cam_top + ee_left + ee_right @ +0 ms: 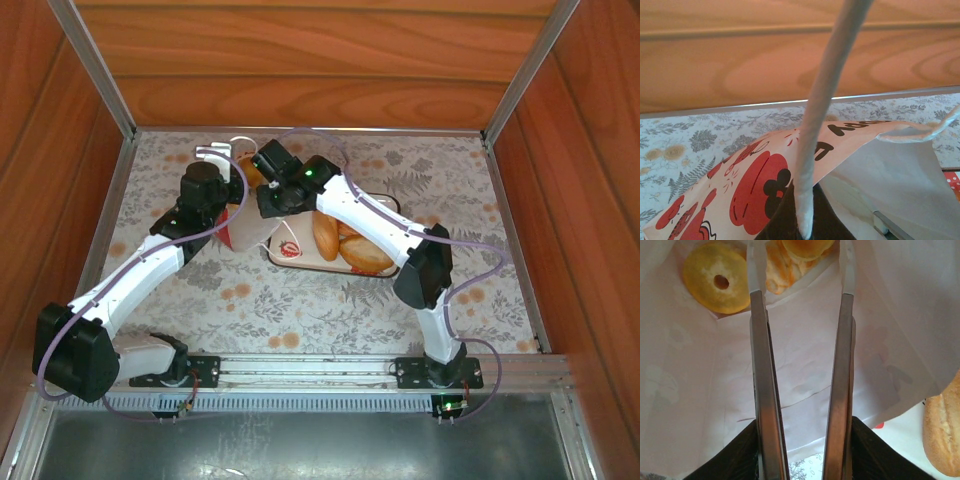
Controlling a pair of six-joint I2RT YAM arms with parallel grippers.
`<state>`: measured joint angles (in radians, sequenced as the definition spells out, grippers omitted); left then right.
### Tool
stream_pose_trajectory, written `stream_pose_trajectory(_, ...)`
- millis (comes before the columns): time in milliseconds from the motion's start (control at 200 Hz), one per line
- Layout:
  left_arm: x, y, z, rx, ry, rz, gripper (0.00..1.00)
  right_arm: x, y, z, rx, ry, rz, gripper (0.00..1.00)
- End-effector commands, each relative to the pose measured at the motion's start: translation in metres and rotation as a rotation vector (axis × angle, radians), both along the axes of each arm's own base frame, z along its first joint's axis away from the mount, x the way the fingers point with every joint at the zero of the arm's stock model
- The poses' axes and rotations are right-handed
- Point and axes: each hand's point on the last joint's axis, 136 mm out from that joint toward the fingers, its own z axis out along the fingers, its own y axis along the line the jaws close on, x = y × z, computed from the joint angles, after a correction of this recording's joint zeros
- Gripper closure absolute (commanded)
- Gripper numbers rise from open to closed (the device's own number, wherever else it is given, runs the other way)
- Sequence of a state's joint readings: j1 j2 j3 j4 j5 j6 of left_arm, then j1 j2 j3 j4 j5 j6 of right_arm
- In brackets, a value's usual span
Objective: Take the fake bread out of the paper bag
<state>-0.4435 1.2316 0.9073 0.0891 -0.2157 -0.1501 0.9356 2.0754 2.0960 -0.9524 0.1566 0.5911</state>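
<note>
Plainly, some of the fake bread is left inside the paper bag (246, 228). The right wrist view looks down the white interior to a ring-shaped bun (715, 282) at the far left, with a flaky pastry (779, 271) and a rounded roll (805, 246) beside it. The bag sits tipped on the table (450, 200), left of the middle, with its mouth turned toward your right arm.

Your right pincer (801, 270) is inside that mouth. Its fingers are narrowly apart, nothing is between them, and they are short of the pieces. Your left pincer (790, 222) is closed on the white cord handle (815, 140), holding the bag's edge up. Just right of the bag, a strawberry-print tray (283, 256) carries golden loaves (326, 236) that are already out.

I judge you are mid-task, reaching for the next piece. The next move calls for going deeper, centring on one pastry, spreading the fingers enough to straddle it, then closing and drawing back toward the tray. Keep the left hold firm so the bag does not drag along.

The right wrist view gives you the pieces deep in the bag, whereas from above paper and arm cover them. The overhead view gives the layout of arms, bag and tray, and the left wrist view shows the cord grip close up.
</note>
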Motion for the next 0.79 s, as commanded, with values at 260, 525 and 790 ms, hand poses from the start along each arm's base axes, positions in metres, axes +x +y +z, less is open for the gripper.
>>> stream_pose_trajectory(260, 0.000, -0.006, 0.015, -0.022, -0.032, -0.011, 1.00, 0.024, 0.014, 0.000, 0.061, -0.046, -0.051, 0.54)
stream_pose_trajectory(525, -0.001, -0.005, 0.015, -0.025, -0.030, -0.012, 1.00, 0.030, 0.009, -0.008, 0.037, -0.044, -0.087, 0.53)
stream_pose_trajectory(790, -0.001, -0.006, 0.014, -0.025, -0.027, -0.014, 1.00, 0.038, 0.012, -0.018, 0.019, -0.040, -0.090, 0.52)
